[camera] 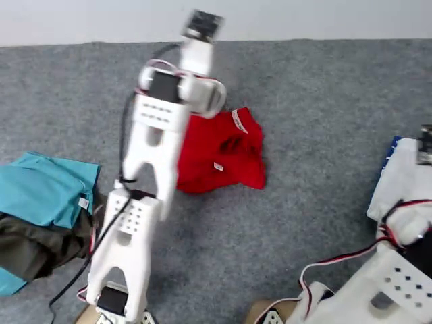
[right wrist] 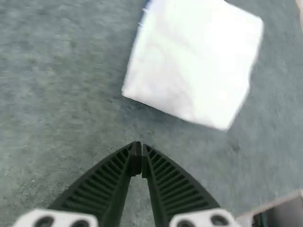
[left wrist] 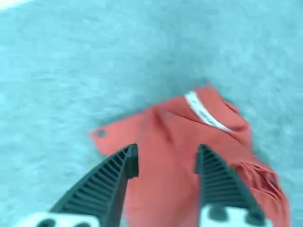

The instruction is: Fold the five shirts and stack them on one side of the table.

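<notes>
Crumpled red shirt [camera: 229, 162] at centre of the high view, seemingly next to be folded. Left tool [left wrist: 166, 155] spread over it. Right tool [right wrist: 138, 151] pressed together, empty, near folded white shirt [right wrist: 194, 61] at right edge. Next, probably: lower, pinch a hem, spread flat.

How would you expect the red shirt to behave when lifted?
Probably floppy: the red shirt lies crumpled in soft folds, so it should drape and sag. Likely light; the open left gripper may catch just one layer.
</notes>
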